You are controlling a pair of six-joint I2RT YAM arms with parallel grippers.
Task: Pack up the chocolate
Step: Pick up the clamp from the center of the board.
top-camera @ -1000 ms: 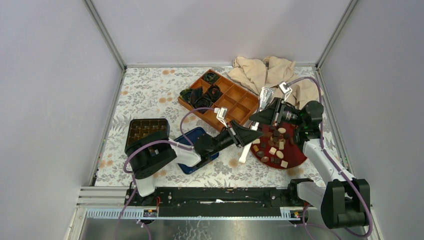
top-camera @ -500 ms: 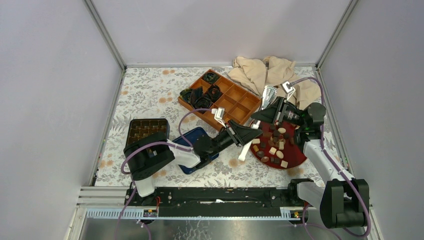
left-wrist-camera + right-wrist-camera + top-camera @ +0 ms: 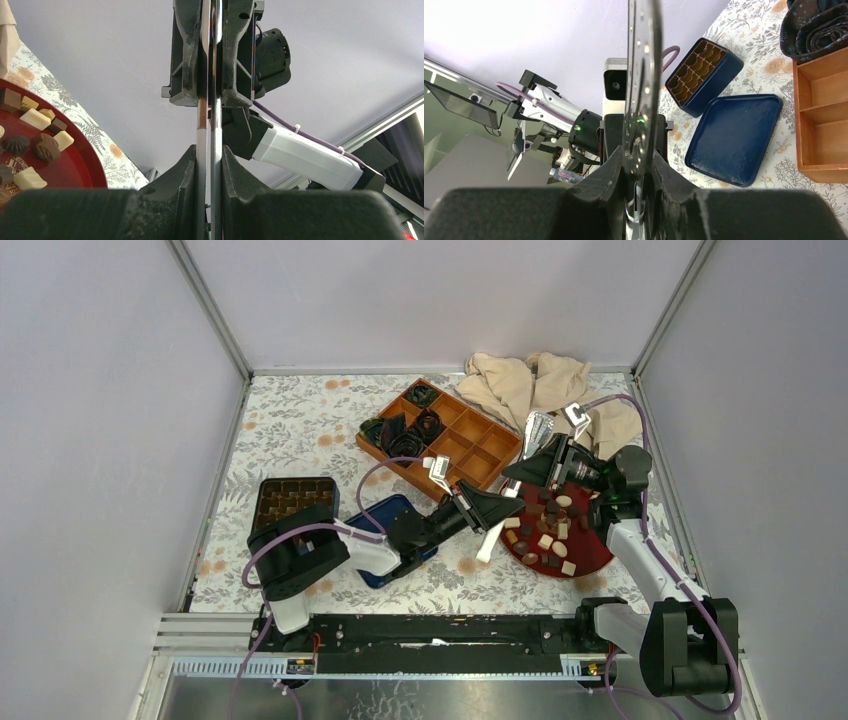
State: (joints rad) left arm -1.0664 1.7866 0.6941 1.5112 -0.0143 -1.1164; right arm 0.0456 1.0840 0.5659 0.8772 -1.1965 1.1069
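Now the chocolates [image 3: 548, 530] lie on the red plate [image 3: 592, 560]. The right gripper [image 3: 638, 161] squeezes a pair of tongs near the holey metal head [image 3: 642, 75], and the left gripper [image 3: 209, 155] pinches their white handle [image 3: 487, 543], probably to lift candy into the dark blue box [image 3: 470, 440].

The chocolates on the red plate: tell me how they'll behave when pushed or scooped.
The chocolates are small, loose pieces, so probably light and easily scattered. The red plate looks glossy, so they likely slide rather than grip. The ribbed oval ones may roll or tip; the cream blocks should sit flat.
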